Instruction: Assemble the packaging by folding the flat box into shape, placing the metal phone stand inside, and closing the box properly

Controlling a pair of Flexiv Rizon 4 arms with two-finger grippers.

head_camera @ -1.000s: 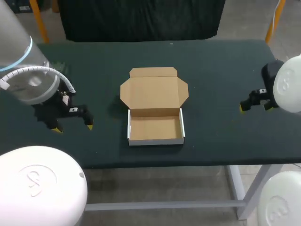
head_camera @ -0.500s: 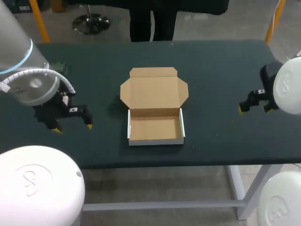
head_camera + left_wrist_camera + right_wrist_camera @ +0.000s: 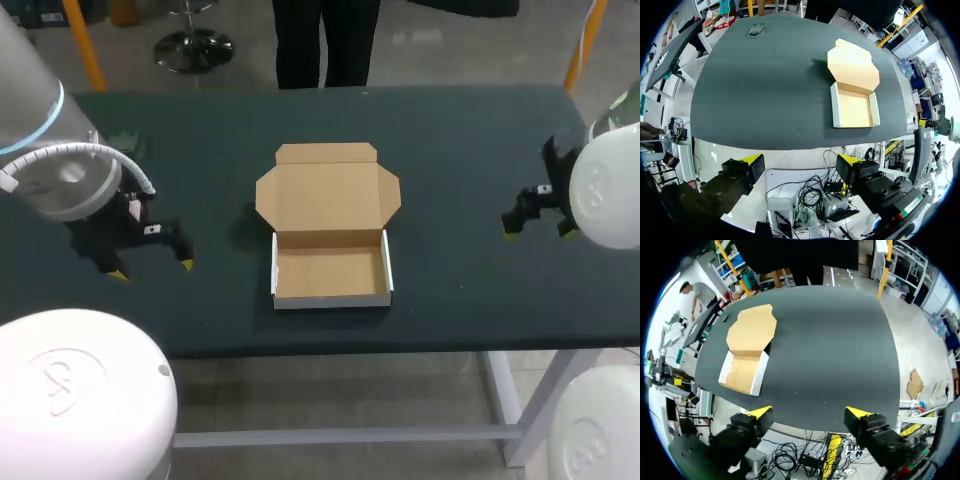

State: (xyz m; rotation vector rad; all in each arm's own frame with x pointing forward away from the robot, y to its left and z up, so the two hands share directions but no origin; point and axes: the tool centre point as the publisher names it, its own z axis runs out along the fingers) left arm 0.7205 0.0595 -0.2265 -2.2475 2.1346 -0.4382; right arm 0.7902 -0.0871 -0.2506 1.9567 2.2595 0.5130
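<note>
Both arms have barely stirred. The left jaws have crept slightly back from the box, and the right jaws have edged slightly inward and away from the table's near edge. Neither has dropped toward anything.

The left jaws stand wide and hold nothing, their yellow tips [image 3: 753, 162] far apart over the near edge of the table [image 3: 450, 150]. The right jaws are equally wide and empty, their tips [image 3: 761, 412] hanging above the table's near edge on the other side.

The box [image 3: 331, 270] has not shifted. It lies well ahead of the left jaws, off toward their right finger, and well ahead of the right jaws, out past their left finger, so it sits between the two arms and touches neither. Its walls already stand up into a tray. The lid [image 3: 328, 194] lies open and flat behind the tray, and nothing is inside.

Farther off, past the left jaws near the table's far corner, is a small grey thing [image 3: 755, 31] that may be the stand. It is too small to be sure.

I judge that the folding is mostly done and that these small shifts are only repositioning. Fetching the stand looks like the next step, and it would probably fall to the left arm, since the thing lies on its side. Loading and closing are not yet begun.
</note>
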